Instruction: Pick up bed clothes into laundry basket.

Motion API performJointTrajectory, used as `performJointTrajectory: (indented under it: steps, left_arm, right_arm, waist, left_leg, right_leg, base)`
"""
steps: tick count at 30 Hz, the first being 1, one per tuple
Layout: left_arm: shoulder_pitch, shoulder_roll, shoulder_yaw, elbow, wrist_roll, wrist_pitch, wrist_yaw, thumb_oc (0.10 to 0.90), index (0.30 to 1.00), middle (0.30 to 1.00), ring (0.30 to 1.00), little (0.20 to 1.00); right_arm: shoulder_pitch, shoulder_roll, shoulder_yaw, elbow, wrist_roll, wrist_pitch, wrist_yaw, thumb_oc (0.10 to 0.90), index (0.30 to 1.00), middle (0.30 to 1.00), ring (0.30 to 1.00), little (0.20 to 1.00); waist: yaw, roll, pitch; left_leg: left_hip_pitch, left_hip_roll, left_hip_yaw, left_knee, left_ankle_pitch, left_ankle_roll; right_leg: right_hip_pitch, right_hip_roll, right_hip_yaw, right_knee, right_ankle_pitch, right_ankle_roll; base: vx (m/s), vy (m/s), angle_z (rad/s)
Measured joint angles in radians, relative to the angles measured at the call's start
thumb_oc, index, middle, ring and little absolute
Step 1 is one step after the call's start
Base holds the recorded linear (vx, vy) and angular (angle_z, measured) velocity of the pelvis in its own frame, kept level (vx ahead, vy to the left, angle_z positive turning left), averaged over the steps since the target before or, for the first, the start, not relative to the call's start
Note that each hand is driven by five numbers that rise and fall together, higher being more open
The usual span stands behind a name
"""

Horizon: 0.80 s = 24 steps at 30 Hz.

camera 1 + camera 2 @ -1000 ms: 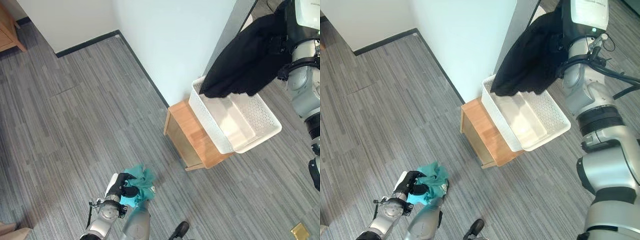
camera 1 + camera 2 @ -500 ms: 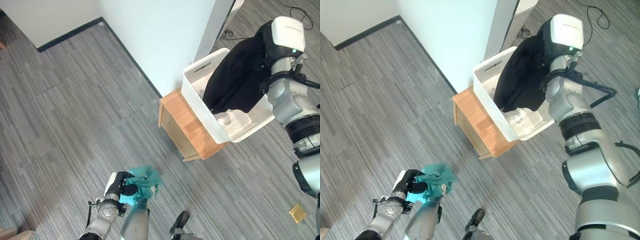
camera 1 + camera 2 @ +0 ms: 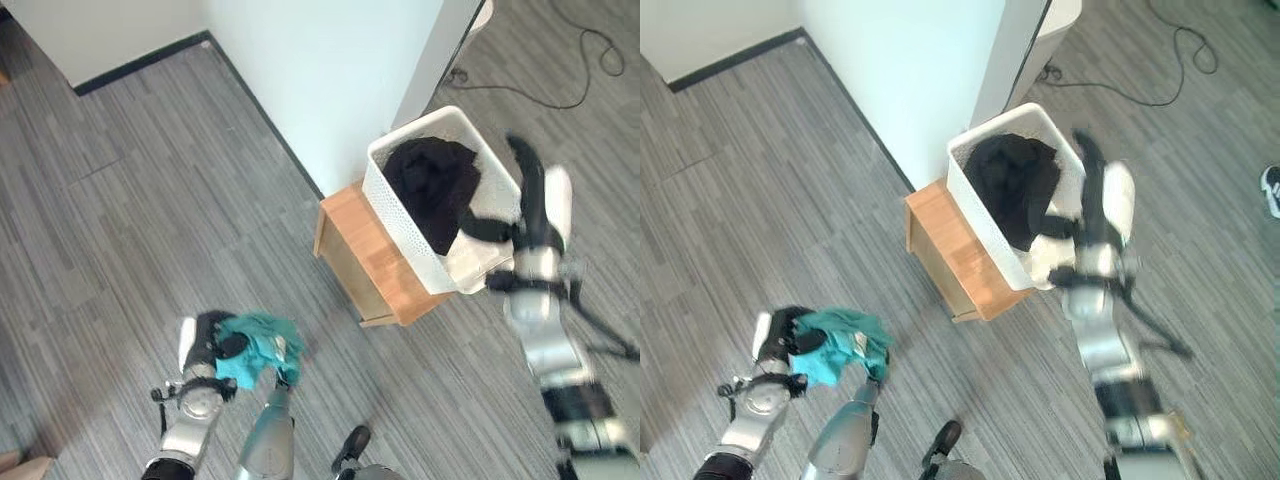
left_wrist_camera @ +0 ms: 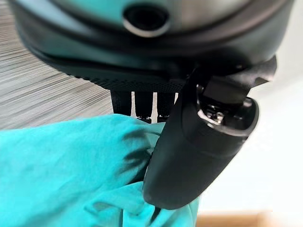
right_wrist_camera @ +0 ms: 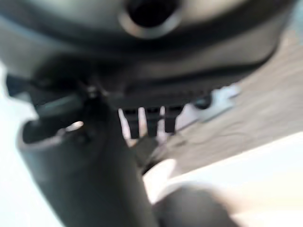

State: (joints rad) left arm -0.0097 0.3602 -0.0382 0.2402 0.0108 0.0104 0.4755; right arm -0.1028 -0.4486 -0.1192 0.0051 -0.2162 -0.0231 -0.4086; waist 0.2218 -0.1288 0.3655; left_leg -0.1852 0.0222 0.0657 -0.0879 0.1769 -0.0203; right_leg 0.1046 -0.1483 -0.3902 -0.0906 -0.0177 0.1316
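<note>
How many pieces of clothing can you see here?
2: a black garment in the white laundry basket, and a teal garment gripped in the left robot hand. More may be hidden underneath.

Even daylight, motion blur on the right arm (image 3: 535,240).

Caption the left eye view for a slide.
Black garment lies in the white basket on a wooden stand; the left robot hand grips teal cloth, right robot hand beside the basket.

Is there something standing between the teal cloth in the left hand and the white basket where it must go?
Nothing visible blocks it. The left hand grips the teal cloth over open floor. The laundry basket sits on a wooden stand, holding a black garment.
</note>
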Motion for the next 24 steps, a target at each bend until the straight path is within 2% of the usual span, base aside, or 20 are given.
performJointTrajectory:
  steps: [1, 3, 4, 5, 7, 9, 11, 13, 17, 19, 21, 23, 24]
  left_arm:
    - [0.001, 0.021, 0.043, -0.036, 0.032, 0.0, 0.045, 0.4, 0.3, 0.3, 0.3, 0.3]
    - [-0.01, 0.063, 0.12, -0.087, 0.087, 0.012, 0.109, 0.4, 0.3, 0.3, 0.3, 0.3]
    - [-0.014, 0.101, 0.147, -0.13, 0.115, 0.041, 0.134, 0.4, 0.3, 0.3, 0.3, 0.3]
    - [-0.033, 0.152, 0.173, -0.155, 0.162, 0.042, 0.165, 0.4, 0.3, 0.3, 0.3, 0.3]
    - [-0.081, 0.183, 0.205, -0.182, 0.217, 0.043, 0.197, 0.4, 0.3, 0.3, 0.3, 0.3]
    - [-0.158, 0.22, 0.211, -0.253, 0.281, 0.063, 0.219, 0.4, 0.3, 0.3, 0.3, 0.3]
    - [-0.19, 0.228, 0.195, -0.346, 0.346, 0.071, 0.219, 0.4, 0.3, 0.3, 0.3, 0.3]
    - [-0.223, 0.223, 0.148, -0.418, 0.397, 0.054, 0.206, 0.4, 0.3, 0.3, 0.3, 0.3]
    - [-0.4, 0.215, -0.074, -0.434, 0.413, 0.028, 0.111, 0.4, 0.3, 0.3, 0.3, 0.3]
    - [-0.482, 0.216, -0.159, -0.396, 0.414, 0.014, 0.072, 0.4, 0.3, 0.3, 0.3, 0.3]
    - [-0.616, 0.224, -0.277, -0.292, 0.415, 0.012, 0.038, 0.4, 0.3, 0.3, 0.3, 0.3]
    - [-0.702, 0.229, -0.351, -0.212, 0.435, 0.014, 0.027, 0.4, 0.3, 0.3, 0.3, 0.3]
    - [-0.745, 0.235, -0.396, -0.162, 0.446, 0.019, 0.021, 0.4, 0.3, 0.3, 0.3, 0.3]
  right_arm:
    - [0.07, 0.047, -0.037, 0.001, 0.008, -0.008, -0.003, 0.8, 0.9, 0.9, 0.9, 0.9]
    - [0.157, 0.056, -0.059, 0.071, 0.029, -0.006, 0.007, 0.8, 0.9, 0.9, 0.9, 0.9]
    - [0.183, 0.08, -0.072, 0.132, 0.054, -0.026, 0.013, 0.8, 0.9, 0.9, 0.9, 0.9]
    - [0.203, 0.096, -0.078, 0.194, 0.099, -0.015, 0.018, 0.8, 0.9, 0.9, 0.9, 0.9]
    - [0.26, 0.088, -0.052, 0.28, 0.116, -0.008, 0.04, 0.8, 0.9, 0.9, 0.9, 0.9]
    - [0.351, 0.084, 0.013, 0.384, 0.118, -0.006, 0.082, 0.8, 0.9, 0.9, 0.9, 0.9]
    - [0.398, 0.083, 0.075, 0.436, 0.119, -0.003, 0.124, 0.8, 0.9, 0.9, 0.9, 0.9]
    - [0.422, 0.085, 0.129, 0.478, 0.116, 0.002, 0.153, 0.8, 0.9, 0.9, 0.9, 0.9]
    - [0.356, 0.086, 0.248, 0.624, 0.062, 0.006, 0.204, 0.8, 0.9, 0.9, 0.9, 0.9]
    - [0.342, 0.085, 0.252, 0.633, 0.039, 0.007, 0.213, 0.8, 0.9, 0.9, 0.9, 0.9]
    - [0.319, 0.084, 0.255, 0.656, 0.036, 0.01, 0.216, 0.8, 0.9, 0.9, 0.9, 0.9]
    - [0.306, 0.075, 0.259, 0.655, 0.036, 0.009, 0.216, 0.8, 0.9, 0.9, 0.9, 0.9]
    - [0.302, 0.072, 0.259, 0.659, 0.037, 0.009, 0.216, 0.8, 0.9, 0.9, 0.9, 0.9]
  waist:
    - [-0.025, -0.001, -0.001]
    - [-0.081, -0.001, -0.004]
    - [-0.113, -0.002, -0.009]
    - [-0.13, -0.002, -0.012]
    - [-0.158, 0.01, -0.018]
    - [-0.204, 0.042, -0.04]
    - [-0.222, 0.066, -0.058]
    - [-0.25, 0.092, -0.075]
    - [-0.31, 0.122, -0.097]
    - [-0.324, 0.129, -0.102]
    - [-0.342, 0.13, -0.109]
    - [-0.377, 0.13, -0.11]
    - [-0.381, 0.129, -0.11]
  left_leg:
    - [0.013, -0.003, 0.015, 0.0, -0.001, 0.001]
    - [0.034, -0.006, 0.046, -0.001, -0.009, 0.001]
    - [0.039, -0.007, 0.059, -0.001, -0.011, 0.004]
    - [0.045, -0.005, 0.072, -0.001, -0.016, -0.003]
    - [0.054, -0.003, 0.094, -0.003, -0.019, -0.001]
    - [0.063, -0.005, 0.112, -0.005, -0.023, 0.005]
    - [0.067, -0.006, 0.133, -0.006, -0.023, 0.004]
    - [0.075, -0.007, 0.151, -0.005, -0.024, 0.006]
    - [0.101, 0.001, 0.182, -0.002, -0.026, 0.003]
    - [0.105, 0.003, 0.193, -0.001, -0.023, 0.006]
    - [0.112, 0.006, 0.201, -0.002, -0.023, 0.006]
    - [0.114, 0.01, 0.207, -0.001, -0.023, 0.006]
    - [0.116, 0.013, 0.212, -0.001, -0.023, 0.005]
  right_leg:
    - [0.005, -0.007, 0.017, 0.0, 0.0, 0.0]
    - [0.006, -0.021, 0.043, 0.0, 0.0, 0.001]
    - [0.008, -0.024, 0.057, 0.0, -0.001, 0.002]
    - [0.004, -0.027, 0.073, 0.0, -0.001, 0.002]
    - [-0.001, -0.035, 0.097, 0.0, 0.001, 0.006]
    - [0.0, -0.041, 0.112, 0.0, 0.009, 0.016]
    - [-0.009, -0.047, 0.132, 0.0, 0.014, 0.021]
    - [-0.012, -0.051, 0.151, 0.0, 0.02, 0.022]
    - [-0.007, -0.05, 0.182, 0.0, 0.022, 0.023]
    - [-0.008, -0.049, 0.193, 0.0, 0.024, 0.023]
    - [-0.008, -0.047, 0.204, 0.0, 0.026, 0.023]
    - [-0.011, -0.044, 0.208, 0.0, 0.026, 0.023]
    - [-0.012, -0.042, 0.212, 0.0, 0.027, 0.022]
  base:
    - [0.08, -0.002, -0.33]
    - [0.03, 0.014, -0.47]
    - [-0.01, 0.034, -0.51]
    - [0.01, 0.019, -0.42]
    - [-0.01, 0.006, -0.37]
    - [-0.05, 0.018, -0.23]
    - [-0.04, 0.014, -0.34]
    - [-0.02, 0.009, -0.27]
    - [0.0, -0.012, -0.24]
    - [0.0, -0.012, -0.18]
    - [0.01, 0.01, -0.2]
    - [0.0, 0.013, -0.1]
    - [-0.01, 0.011, -0.12]
